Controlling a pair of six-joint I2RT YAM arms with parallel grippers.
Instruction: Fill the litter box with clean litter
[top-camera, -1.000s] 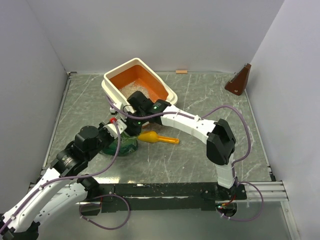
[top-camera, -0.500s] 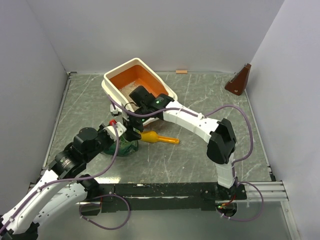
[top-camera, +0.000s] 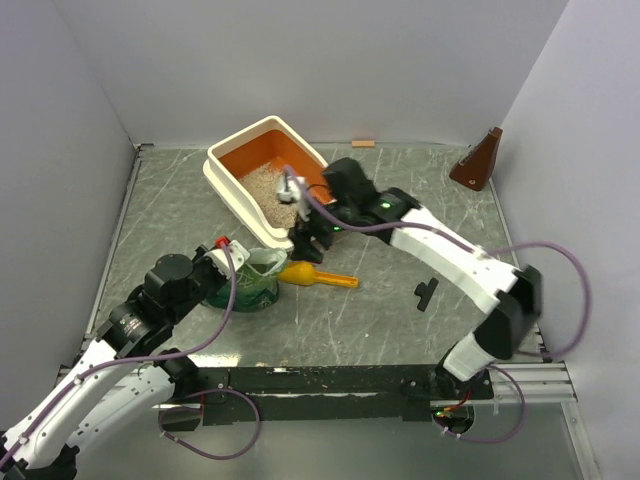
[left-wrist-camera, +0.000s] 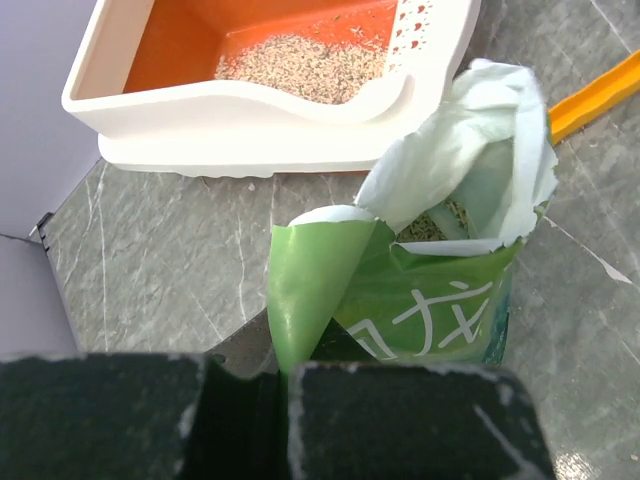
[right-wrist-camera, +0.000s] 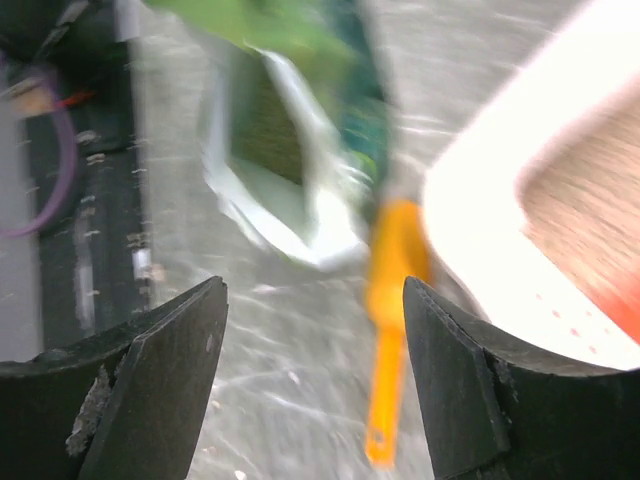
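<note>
The litter box (top-camera: 225, 160) stands at the back of the table, cream rim and orange walls, with clean litter (top-camera: 268, 184) heaped at its near end. The box (left-wrist-camera: 250, 110) and its litter (left-wrist-camera: 310, 68) also fill the top of the left wrist view. A green bag (top-camera: 247, 287) stands upright in front of the box, mouth open. My left gripper (left-wrist-camera: 283, 385) is shut on the bag's (left-wrist-camera: 430, 300) folded top edge. My right gripper (top-camera: 304, 240) hovers open and empty between bag and box, above an orange scoop (top-camera: 318, 277). The right wrist view is blurred; the scoop (right-wrist-camera: 390, 330) lies between the fingers (right-wrist-camera: 150, 380).
A brown wedge-shaped object (top-camera: 477, 160) sits at the back right by the wall. A small wooden block (top-camera: 363, 143) lies against the back wall. The scoop's handle (left-wrist-camera: 595, 95) points right, away from the bag. Grey walls enclose three sides.
My right gripper has opened, lifted off the bag's mouth and drawn back to the right, its elbow swinging out right. The left gripper and the bag have stayed put.
</note>
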